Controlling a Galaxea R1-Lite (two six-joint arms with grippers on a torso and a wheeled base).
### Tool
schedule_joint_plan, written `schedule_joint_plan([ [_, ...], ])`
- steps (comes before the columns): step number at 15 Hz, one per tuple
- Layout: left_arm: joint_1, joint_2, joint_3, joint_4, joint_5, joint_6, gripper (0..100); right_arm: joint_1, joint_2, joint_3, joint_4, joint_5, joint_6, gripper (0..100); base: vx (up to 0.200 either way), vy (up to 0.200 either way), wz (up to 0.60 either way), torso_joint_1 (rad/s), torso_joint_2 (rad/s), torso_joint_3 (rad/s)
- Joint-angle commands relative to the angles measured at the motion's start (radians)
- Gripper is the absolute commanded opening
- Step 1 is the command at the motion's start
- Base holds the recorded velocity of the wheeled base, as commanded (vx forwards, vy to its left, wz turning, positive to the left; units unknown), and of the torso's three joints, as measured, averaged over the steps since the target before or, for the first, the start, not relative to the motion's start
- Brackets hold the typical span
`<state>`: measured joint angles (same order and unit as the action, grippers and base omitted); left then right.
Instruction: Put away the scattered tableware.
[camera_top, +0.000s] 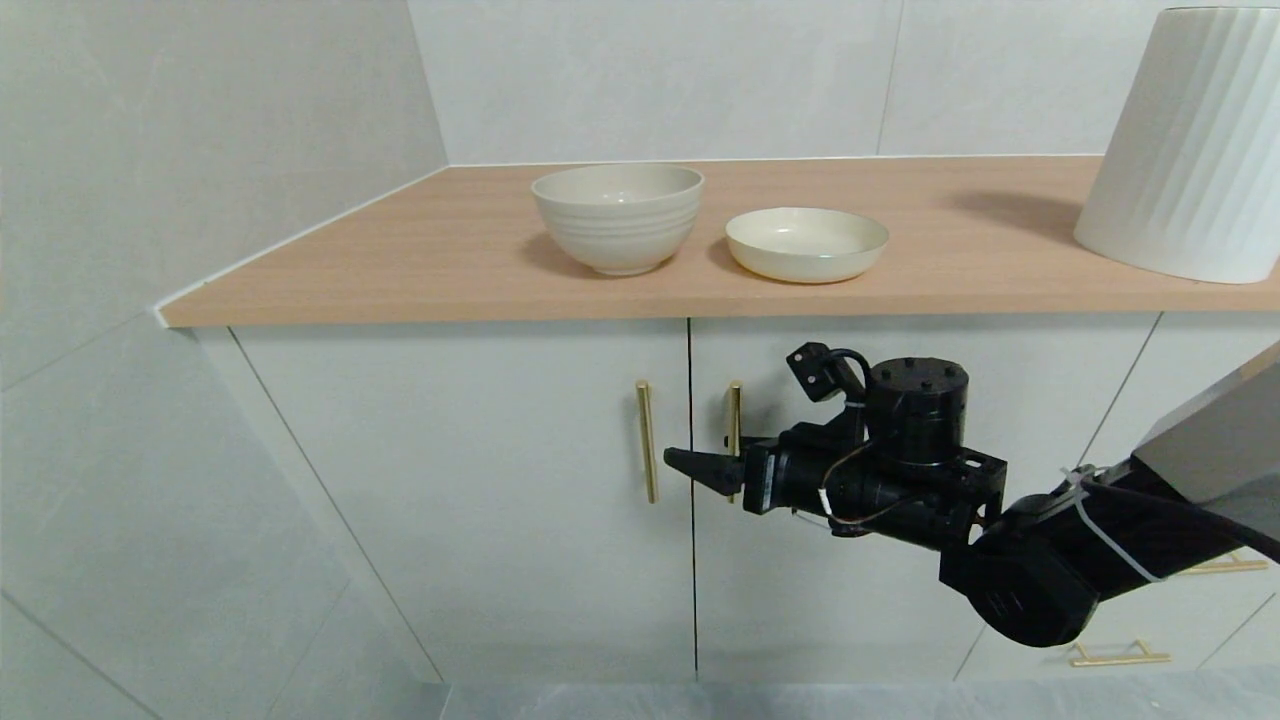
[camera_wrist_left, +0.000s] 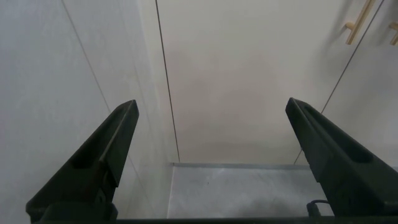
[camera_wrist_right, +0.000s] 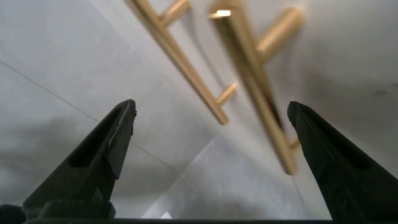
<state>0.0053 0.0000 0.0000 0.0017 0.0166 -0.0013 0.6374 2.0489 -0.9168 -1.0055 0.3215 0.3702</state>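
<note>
Wide open, gripping nothing: right gripper. Hangs in front of the cabinet doors, tips just at the right door handle, with the left door handle just past them. Likewise spread and empty: left gripper, facing a plain door panel and floor. Above the right gripper, on the counter: deep bowl and, beside it without touching, shallow dish. Farther up and to the right: ribbed white vessel.

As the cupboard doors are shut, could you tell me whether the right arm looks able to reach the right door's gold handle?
Probably yes: the right gripper is open, level with the handle and close before it, with nothing between them.
</note>
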Motion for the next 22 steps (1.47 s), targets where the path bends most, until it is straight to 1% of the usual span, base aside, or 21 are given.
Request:
schedule_joint_plan([
  [1,0.001,0.002,0.000,0.000,0.000,0.000,100,0.011,0.002,0.003,-0.010,0.001,0.003,100,0.000,0.000,0.00,0.000,0.00,0.000],
  [4,0.001,0.002,0.000,0.000,0.000,0.000,100,0.027,0.002,0.007,-0.022,0.001,0.026,100,0.000,0.000,0.00,0.000,0.00,0.000],
  [12,0.001,0.002,0.000,0.000,0.000,0.000,100,0.034,-0.046,0.050,-0.019,0.013,0.026,100,0.000,0.000,0.00,0.000,0.00,0.000],
  [13,0.001,0.002,0.000,0.000,0.000,0.000,100,0.041,-0.062,0.059,-0.013,0.027,0.027,100,0.000,0.000,0.00,0.000,0.00,0.000],
  [16,0.001,0.002,0.000,0.000,0.000,0.000,100,0.057,-0.127,0.122,-0.011,0.093,0.027,100,0.000,0.000,0.00,0.000,0.00,0.000],
  [20,0.001,0.002,0.000,0.000,0.000,0.000,100,0.082,-0.191,0.234,-0.018,0.100,0.026,100,0.000,0.000,0.00,0.000,0.00,0.000],
  [22,0.001,0.002,0.000,0.000,0.000,0.000,100,0.093,-0.228,0.265,-0.019,0.100,0.027,100,0.000,0.000,0.00,0.000,0.00,0.000],
])
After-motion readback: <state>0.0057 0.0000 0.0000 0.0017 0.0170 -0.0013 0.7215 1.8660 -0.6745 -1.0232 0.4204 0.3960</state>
